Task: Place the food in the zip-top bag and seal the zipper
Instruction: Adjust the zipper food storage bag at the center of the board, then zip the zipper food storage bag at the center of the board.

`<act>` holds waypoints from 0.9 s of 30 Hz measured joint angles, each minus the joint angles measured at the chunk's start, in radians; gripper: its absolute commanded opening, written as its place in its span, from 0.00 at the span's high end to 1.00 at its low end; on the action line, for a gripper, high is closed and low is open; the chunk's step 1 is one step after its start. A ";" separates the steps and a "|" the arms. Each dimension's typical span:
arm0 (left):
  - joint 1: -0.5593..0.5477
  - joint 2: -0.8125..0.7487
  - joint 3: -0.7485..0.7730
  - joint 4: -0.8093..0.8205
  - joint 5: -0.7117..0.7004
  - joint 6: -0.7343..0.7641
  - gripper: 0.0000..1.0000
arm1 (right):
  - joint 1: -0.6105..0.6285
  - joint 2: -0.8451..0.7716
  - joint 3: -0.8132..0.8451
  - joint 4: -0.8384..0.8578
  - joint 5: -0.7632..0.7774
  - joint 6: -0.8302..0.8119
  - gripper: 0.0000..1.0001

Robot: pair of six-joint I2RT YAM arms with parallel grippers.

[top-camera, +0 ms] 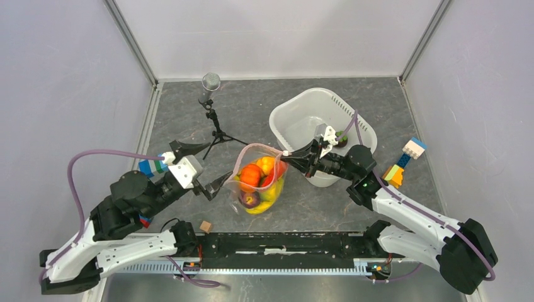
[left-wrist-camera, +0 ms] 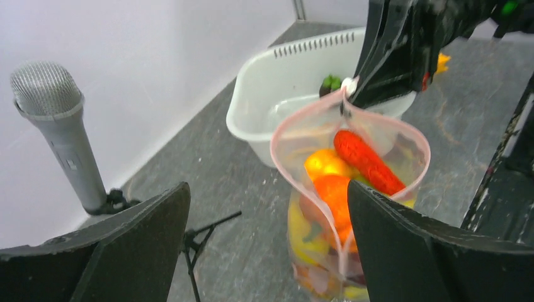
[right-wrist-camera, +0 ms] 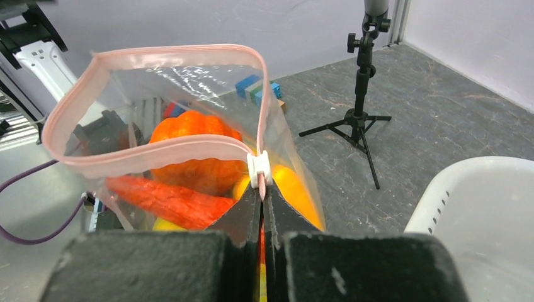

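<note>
Food (right-wrist-camera: 189, 135) inside open zip-top bag (right-wrist-camera: 157, 82)

Walls plain, pale lilac-grey: back wall (top-camera: 277, 31) across top of frame, left wall (top-camera: 56, 82) & right wall (top-camera: 485, 69) down the sides. Two metal corner posts, left post (top-camera: 129, 39) and right post (top-camera: 427, 39), run diag. from top edge to the surface's rear corners. Work surface (top-camera: 252, 107) dark grey, stone-look w/ pale scuffs, fills centre. Slotted metal rail (top-camera: 277, 269) along bottom, centre of frame. Light even, diffuse; shadows soft.
</note>
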 measured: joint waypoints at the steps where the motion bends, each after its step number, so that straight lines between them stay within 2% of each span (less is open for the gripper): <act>1: 0.000 0.014 0.023 0.000 0.010 0.000 0.00 | 0.000 0.000 0.000 -0.004 0.001 0.000 1.00; 6: 0.000 0.092 0.139 -0.001 0.032 -0.022 0.00 | 0.000 0.000 0.006 -0.032 0.010 -0.002 1.00; 9: 0.000 0.197 0.245 -0.027 0.050 -0.045 0.00 | 0.000 -0.002 0.015 -0.051 0.011 -0.006 1.00; 13: 0.000 0.349 0.342 -0.040 0.142 -0.061 0.00 | 0.000 -0.014 0.024 -0.080 0.010 -0.009 1.00; 19: 0.000 0.567 0.409 -0.049 0.267 -0.061 0.01 | 0.000 -0.044 0.035 -0.134 0.010 -0.024 1.00; 27: 0.000 0.731 0.463 -0.077 0.328 -0.042 0.22 | 0.000 -0.105 0.040 -0.182 -0.021 -0.035 1.00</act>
